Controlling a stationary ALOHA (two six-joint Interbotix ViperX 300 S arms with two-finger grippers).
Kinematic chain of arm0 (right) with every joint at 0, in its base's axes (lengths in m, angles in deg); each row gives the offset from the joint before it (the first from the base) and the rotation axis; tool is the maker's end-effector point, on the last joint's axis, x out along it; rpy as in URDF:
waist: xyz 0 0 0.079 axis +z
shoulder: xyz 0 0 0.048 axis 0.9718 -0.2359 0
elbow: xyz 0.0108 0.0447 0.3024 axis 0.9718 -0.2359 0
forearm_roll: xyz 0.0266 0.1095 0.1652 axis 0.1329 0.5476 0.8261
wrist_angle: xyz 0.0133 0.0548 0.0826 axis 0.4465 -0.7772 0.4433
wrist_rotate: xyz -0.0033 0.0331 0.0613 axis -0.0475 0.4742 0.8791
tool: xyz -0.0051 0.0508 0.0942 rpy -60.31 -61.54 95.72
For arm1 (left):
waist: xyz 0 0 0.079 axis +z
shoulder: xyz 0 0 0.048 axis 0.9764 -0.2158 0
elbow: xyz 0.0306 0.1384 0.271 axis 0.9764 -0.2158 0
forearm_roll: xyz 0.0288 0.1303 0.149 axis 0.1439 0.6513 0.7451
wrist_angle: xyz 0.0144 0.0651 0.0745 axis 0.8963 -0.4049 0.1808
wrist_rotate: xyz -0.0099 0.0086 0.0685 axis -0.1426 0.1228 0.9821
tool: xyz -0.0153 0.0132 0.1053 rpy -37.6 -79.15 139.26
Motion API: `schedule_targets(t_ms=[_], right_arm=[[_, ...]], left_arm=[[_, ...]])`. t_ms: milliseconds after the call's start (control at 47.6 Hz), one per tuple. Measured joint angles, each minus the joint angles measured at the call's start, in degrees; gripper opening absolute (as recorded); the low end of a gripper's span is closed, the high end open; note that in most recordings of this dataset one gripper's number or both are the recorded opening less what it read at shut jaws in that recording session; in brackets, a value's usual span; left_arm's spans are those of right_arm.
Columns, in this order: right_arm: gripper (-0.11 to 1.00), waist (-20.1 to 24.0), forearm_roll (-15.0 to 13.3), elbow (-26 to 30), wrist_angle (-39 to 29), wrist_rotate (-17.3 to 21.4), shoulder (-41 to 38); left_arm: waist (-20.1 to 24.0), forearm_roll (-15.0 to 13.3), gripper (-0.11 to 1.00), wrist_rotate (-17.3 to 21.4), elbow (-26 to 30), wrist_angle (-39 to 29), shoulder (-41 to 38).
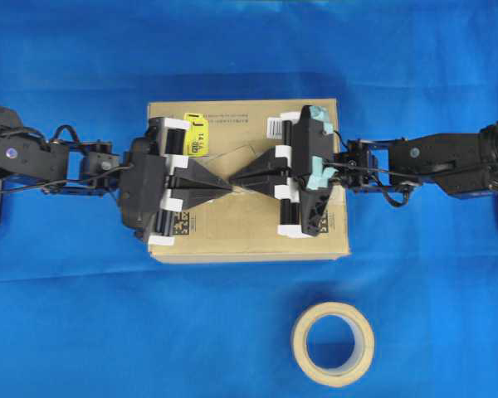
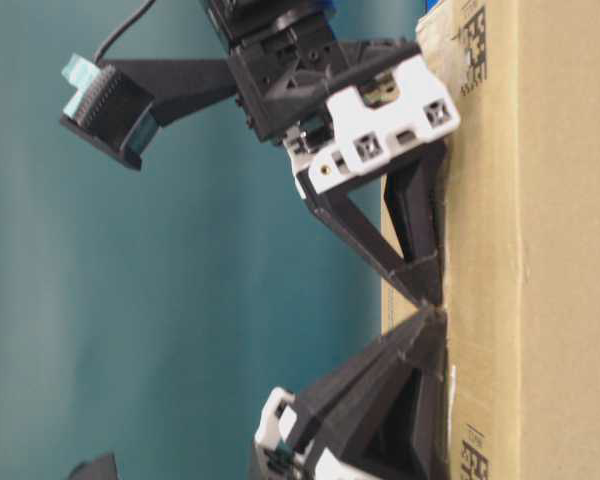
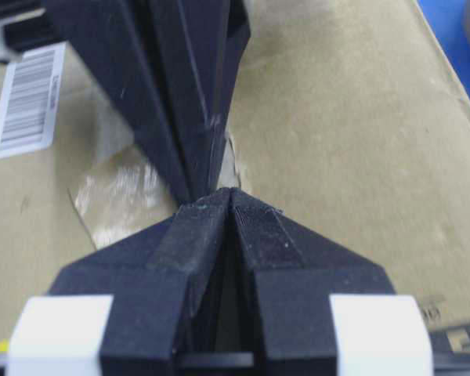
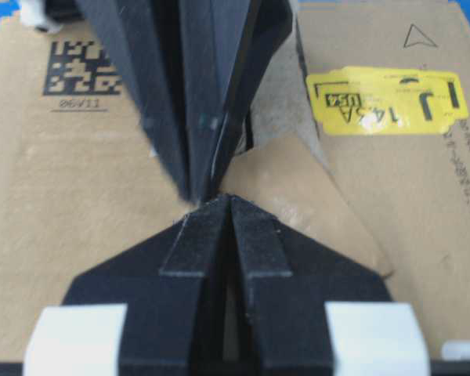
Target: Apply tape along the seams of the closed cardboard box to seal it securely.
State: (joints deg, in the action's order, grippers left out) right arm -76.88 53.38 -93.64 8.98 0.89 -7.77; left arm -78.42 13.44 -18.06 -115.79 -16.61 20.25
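The cardboard box lies flat mid-table, yellow sticker and barcode label on top. The tape, a smooth tan piece, lies on the box top over the seams, a thin dark line with pale torn residue beside it. My left gripper and right gripper are both shut with nothing between the fingers. They meet tip to tip at the tape's edge. In the table-level view the right gripper and the left gripper both touch the box top. The arms hide most of the seam.
A beige tape roll lies flat on the blue cloth in front of the box, toward the right. Black matrix codes are printed on the box top. Both arms reach in from the sides.
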Motion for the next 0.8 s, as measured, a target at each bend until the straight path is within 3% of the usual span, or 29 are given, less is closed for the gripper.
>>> schedule_targets(t_ms=[231, 462, 798], right_arm=[[0.0, 0.6, 2.5, -4.3, 0.6, 0.2, 3.1], [0.0, 1.0, 1.8, -5.4, 0.2, -1.8, 8.3], [0.0, 1.1, 0.0, -6.6, -11.7, -3.9, 26.7]], left_arm=[[0.0, 0.1, 0.02, 0.5, -4.7, 0.1, 4.2], [0.0, 0.2, 0.02, 1.4, -4.0, -0.5, 9.2], [0.2, 0.2, 0.02, 1.4, -2.7, -8.3, 22.0]])
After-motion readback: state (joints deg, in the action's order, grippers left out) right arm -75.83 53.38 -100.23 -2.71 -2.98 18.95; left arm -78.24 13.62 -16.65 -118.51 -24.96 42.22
